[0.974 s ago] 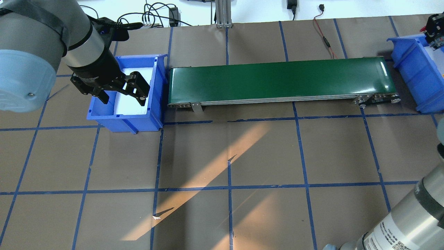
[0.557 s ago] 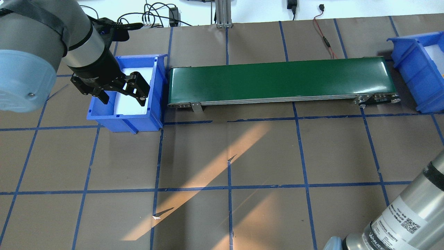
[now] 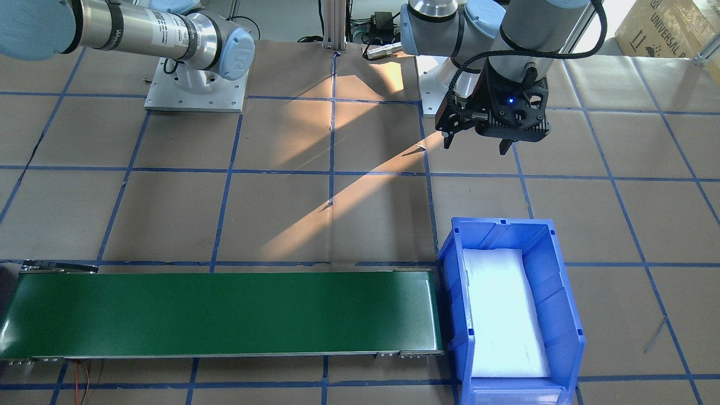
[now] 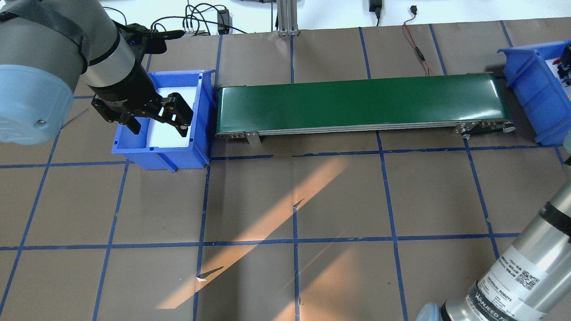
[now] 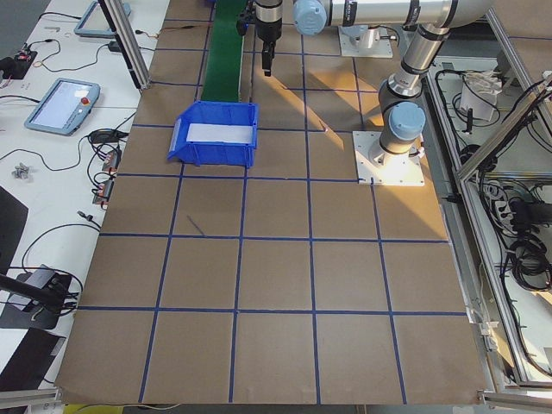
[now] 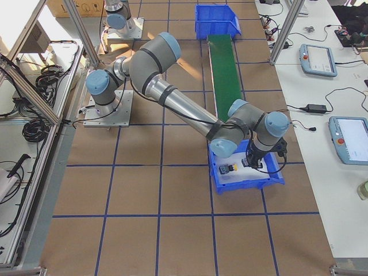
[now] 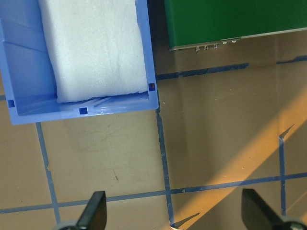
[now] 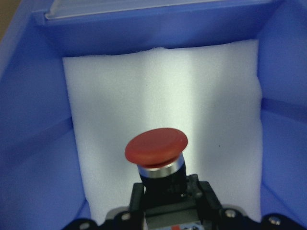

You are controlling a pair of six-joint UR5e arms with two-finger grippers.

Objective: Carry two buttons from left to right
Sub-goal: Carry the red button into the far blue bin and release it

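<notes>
Your right claw (image 6: 251, 163) is closed on the body of the red button (image 8: 156, 145) w/ the cap sticking out ahead of the fingers, and it hangs over the white foam (image 8: 120, 86) inside the right bin (image 8: 29, 96). The yellow button (image 6: 230, 168) sits on that foam just beside the claw. Your left claw (image 4: 159, 130) is spread wide w/ nothing btwn the fingers, up off the table — the left bin (image 7: 81, 111), foam-lined, lies just ahead of its fingertips & the green belt (image 7: 216, 19) is ahead, off to one side.
</notes>
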